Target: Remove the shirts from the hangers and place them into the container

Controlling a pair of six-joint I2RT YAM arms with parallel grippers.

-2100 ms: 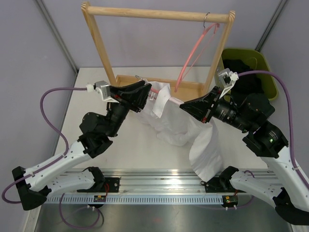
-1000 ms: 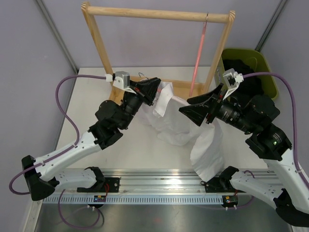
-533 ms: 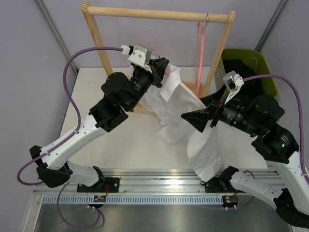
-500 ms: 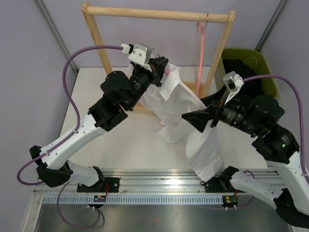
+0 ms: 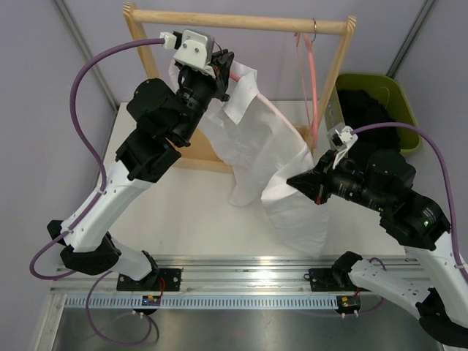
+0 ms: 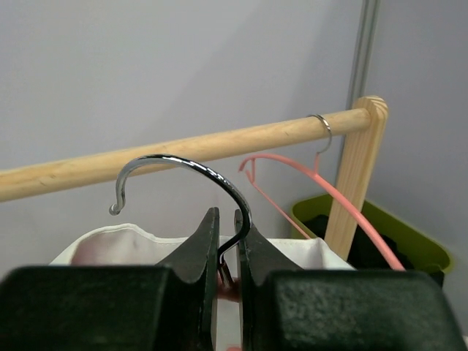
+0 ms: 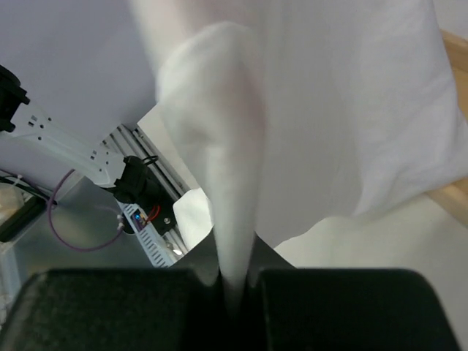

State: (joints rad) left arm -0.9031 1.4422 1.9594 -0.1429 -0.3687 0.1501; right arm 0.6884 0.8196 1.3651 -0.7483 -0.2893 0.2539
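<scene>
Left gripper [image 6: 225, 221] clamps the hanger hook [image 6: 191, 168] high near the middle, while right gripper [image 7: 234, 281] pinches the white shirt [image 5: 256, 146] low, nearer the green container [image 5: 409, 113] at far right.

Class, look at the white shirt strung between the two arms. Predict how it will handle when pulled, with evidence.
Probably floppy: the white shirt sags in folds between the left gripper, shut on the hanger hook, and the right gripper, pinching cloth. Likely light: one thin pinched fold holds up its lower part.
</scene>
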